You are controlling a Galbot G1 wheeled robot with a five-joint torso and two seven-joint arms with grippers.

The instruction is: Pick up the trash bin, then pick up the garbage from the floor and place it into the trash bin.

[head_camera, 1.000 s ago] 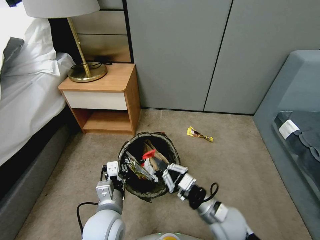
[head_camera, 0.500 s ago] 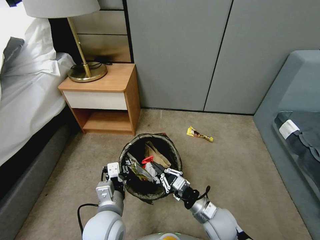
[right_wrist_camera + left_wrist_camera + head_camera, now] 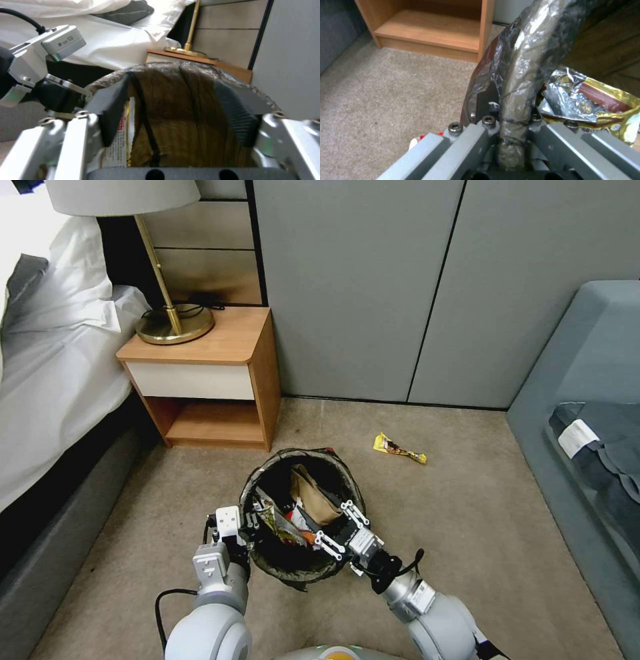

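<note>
Silver-grey arms, black cables, bolted claws

No readable text anywhere. White label point(image 3: 577, 437) on dark fabric at right: blank at this view. Red print on wrapper point(image 3: 120, 140) inside trash bin point(image 3: 186, 68): illegible. Small print on gold snack wrapper point(image 3: 603, 105): illegible. Sticker on left gripper's camera housing point(image 3: 63, 41): marks too small to read.

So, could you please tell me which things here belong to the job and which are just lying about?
Job: trash bin, gripped by left gripper; right gripper open above it; yellow wrapper on carpet.
Lying about: lamp, nightstand, bed.
</note>
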